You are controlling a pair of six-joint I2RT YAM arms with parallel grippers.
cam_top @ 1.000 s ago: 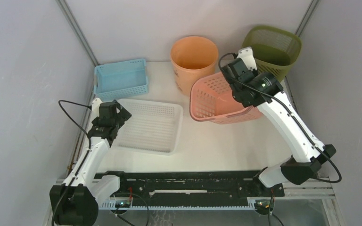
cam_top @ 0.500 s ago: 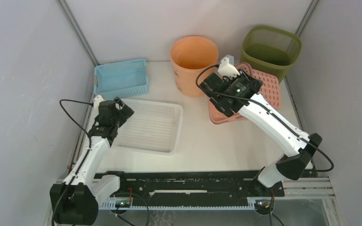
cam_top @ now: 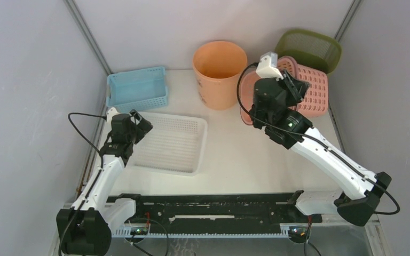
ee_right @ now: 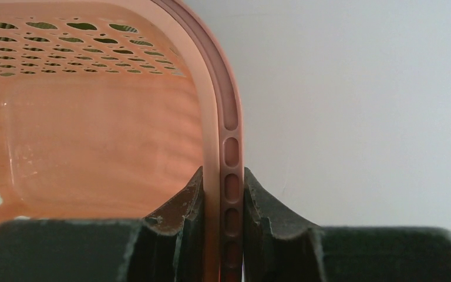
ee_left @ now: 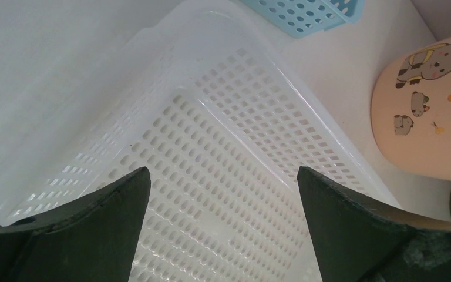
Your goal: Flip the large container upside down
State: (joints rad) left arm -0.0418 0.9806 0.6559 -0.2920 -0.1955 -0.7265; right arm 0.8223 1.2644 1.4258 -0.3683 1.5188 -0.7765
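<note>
The large pink perforated basket (cam_top: pixel 315 90) is lifted and tipped over at the back right, its base turned up and to the right. It leans in front of the green basket. My right gripper (cam_top: pixel 294 81) is shut on the basket's rim. In the right wrist view my right gripper (ee_right: pixel 223 197) shows both fingers pinching that slotted rim (ee_right: pixel 230 135), with the basket's inside (ee_right: pixel 94 135) to the left. My left gripper (cam_top: pixel 137 126) is open and empty over the left end of the white tray (cam_top: pixel 203 144). In the left wrist view my left gripper (ee_left: pixel 223 173) shows only tray mesh between its fingers.
An orange bucket (cam_top: pixel 220 72) stands at the back middle, close to the left of the pink basket; it also shows in the left wrist view (ee_left: pixel 428 117). A blue basket (cam_top: pixel 137 88) sits at the back left. A green mesh basket (cam_top: pixel 309 47) is in the back right corner.
My right arm lifted the pink basket higher at the back right, tipping it further over. My left arm barely moved.
</note>
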